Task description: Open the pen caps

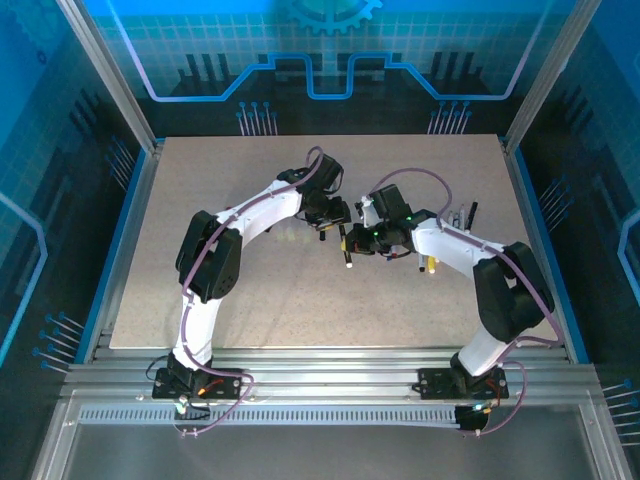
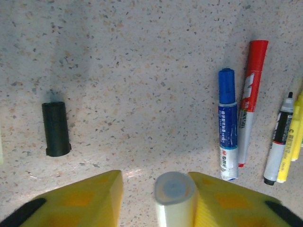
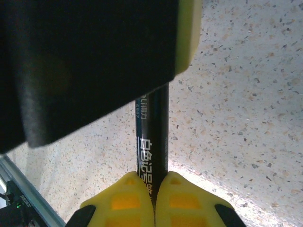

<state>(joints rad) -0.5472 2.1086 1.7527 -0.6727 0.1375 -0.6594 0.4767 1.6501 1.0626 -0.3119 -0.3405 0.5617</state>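
In the right wrist view my right gripper (image 3: pixel 154 178) is shut on a black pen (image 3: pixel 152 123) with white lettering. The pen runs away from it to my left gripper's black body (image 3: pixel 85 56). In the left wrist view a pale round pen end (image 2: pixel 175 189) sits between the yellow jaws of my left gripper (image 2: pixel 156 177). It touches the right finger, and a gap separates it from the left finger, so the jaws stand open. A loose black pen cap (image 2: pixel 56 129) lies on the table to the left. From above, both grippers meet mid-table around the pen (image 1: pixel 346 247).
A capped blue pen (image 2: pixel 227 127) and a capped red pen (image 2: pixel 250 94) lie side by side on the speckled table (image 2: pixel 142 71). Beside them are a black-and-white marker (image 2: pixel 280 142) and a yellow marker (image 2: pixel 294 132). More pens (image 1: pixel 462 215) lie near the right arm.
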